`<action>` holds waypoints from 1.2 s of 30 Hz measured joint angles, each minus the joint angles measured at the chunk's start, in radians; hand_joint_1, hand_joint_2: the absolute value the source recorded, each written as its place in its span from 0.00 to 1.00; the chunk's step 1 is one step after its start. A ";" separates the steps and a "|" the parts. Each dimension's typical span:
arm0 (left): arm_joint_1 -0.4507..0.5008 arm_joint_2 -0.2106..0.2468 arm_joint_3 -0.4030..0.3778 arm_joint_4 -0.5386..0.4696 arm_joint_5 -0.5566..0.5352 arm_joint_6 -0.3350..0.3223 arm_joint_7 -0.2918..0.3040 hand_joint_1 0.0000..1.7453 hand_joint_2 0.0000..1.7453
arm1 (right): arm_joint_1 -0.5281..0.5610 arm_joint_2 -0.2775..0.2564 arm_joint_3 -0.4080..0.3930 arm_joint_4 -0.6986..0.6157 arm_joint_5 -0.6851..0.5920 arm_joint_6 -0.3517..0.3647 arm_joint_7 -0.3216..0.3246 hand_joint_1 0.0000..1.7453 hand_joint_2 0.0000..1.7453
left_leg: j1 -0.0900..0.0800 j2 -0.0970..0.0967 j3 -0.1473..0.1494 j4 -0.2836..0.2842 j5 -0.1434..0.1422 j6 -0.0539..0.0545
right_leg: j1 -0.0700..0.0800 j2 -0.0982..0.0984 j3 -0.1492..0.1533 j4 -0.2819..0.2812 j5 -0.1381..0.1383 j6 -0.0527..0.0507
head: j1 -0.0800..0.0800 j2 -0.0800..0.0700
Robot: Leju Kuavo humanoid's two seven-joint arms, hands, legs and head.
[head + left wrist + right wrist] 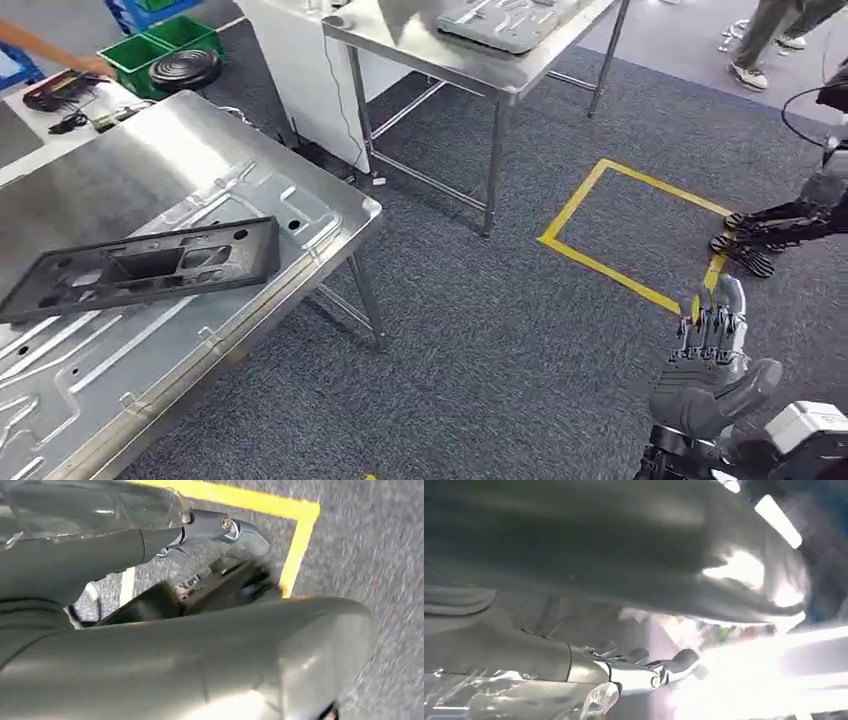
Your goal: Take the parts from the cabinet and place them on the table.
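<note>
High head view, close wrist views

Shiny steel table (330,255) at the left of the head view, one corner jutting toward the carpet. A large pressed silver metal panel with ribs and holes (150,340) lies flat across the top, covering most of it. Resting on that panel is a long black rectangular plastic frame with cut-outs (140,268), slightly skewed to the table's edge. Farther back stands a second steel table on thin legs (470,75), a grey moulded tray-like part (505,20) lying on it. Underneath it all, dark grey carpet (480,330), with a yellow tape rectangle (600,265) stuck on it at right.
</note>
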 joint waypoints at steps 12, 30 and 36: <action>-0.009 0.005 0.001 0.002 0.014 -0.008 -0.002 0.00 0.00 | -0.016 0.068 -0.196 0.622 -0.143 0.116 -0.074 0.00 0.00 | -0.023 -0.060 0.169 -0.418 0.224 0.070 | -0.002 0.035 -0.012 -0.013 0.014 0.041 | -0.004 0.000; -0.013 0.007 0.001 0.002 0.043 -0.016 0.003 0.00 0.00 | -0.326 0.157 -0.132 1.580 -0.014 0.071 0.291 0.00 0.00 | -0.011 -0.001 0.042 -0.107 0.041 0.004 | -0.010 -0.013 0.034 -0.064 0.029 0.003 | -0.007 0.000; -0.008 0.009 0.001 0.002 0.046 -0.016 0.003 0.00 0.00 | -0.343 0.169 -0.069 1.700 0.022 0.111 0.324 0.00 0.00 | 0.007 -0.062 0.146 -0.323 0.177 -0.001 | -0.012 0.061 0.029 -0.059 0.038 0.014 | -0.007 0.000</action>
